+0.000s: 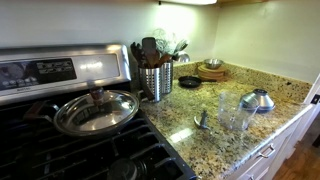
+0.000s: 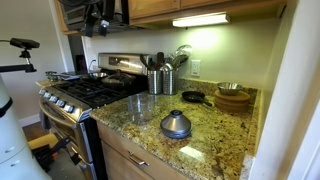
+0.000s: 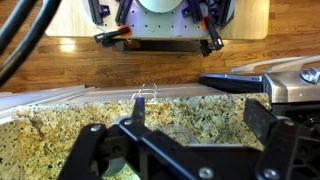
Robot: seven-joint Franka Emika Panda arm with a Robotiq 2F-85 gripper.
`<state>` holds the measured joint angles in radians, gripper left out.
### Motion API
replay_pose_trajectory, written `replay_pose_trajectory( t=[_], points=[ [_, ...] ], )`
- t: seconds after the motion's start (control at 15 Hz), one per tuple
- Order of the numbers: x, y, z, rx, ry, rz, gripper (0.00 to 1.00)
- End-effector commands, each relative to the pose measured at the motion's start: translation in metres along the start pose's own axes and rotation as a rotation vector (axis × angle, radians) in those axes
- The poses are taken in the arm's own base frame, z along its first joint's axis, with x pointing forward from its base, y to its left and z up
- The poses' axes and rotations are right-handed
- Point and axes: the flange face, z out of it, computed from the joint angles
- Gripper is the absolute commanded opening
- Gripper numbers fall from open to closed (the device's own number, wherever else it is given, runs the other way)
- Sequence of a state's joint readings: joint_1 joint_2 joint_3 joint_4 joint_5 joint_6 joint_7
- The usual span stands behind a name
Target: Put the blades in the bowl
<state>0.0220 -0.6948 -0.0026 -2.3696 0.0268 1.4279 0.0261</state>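
The blades (image 1: pixel 203 120) are a small grey metal piece lying on the granite counter, just beside the bowl. The bowl (image 1: pixel 235 112) is clear and straight-sided and stands upright near the counter's front edge; it also shows in an exterior view (image 2: pixel 141 107). My gripper (image 2: pixel 97 18) hangs high above the counter's front edge, far from both. In the wrist view the gripper (image 3: pixel 178 128) is open and empty, with its fingers spread wide over bare granite. A faint curved clear rim (image 3: pixel 182 134) shows between them. The blades do not show in the wrist view.
A grey metal dome (image 1: pixel 258 100) sits next to the bowl. A small black dish (image 1: pixel 189 82) and a shallow steel bowl (image 1: pixel 211 70) stand at the back. A steel utensil holder (image 1: pixel 154 80) is beside the stove, where a lidded pan (image 1: pixel 96 111) rests.
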Motion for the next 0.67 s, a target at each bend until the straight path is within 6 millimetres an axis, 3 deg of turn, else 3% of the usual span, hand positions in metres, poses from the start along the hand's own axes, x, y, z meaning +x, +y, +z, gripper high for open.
replay_pose_trajectory(
  t=[0.0,0.6],
  points=[
    [0.009,-0.022,0.003,-0.018,0.026,0.016,1.0],
    [0.05,-0.081,0.025,-0.04,0.177,-0.005,1.0]
  ],
)
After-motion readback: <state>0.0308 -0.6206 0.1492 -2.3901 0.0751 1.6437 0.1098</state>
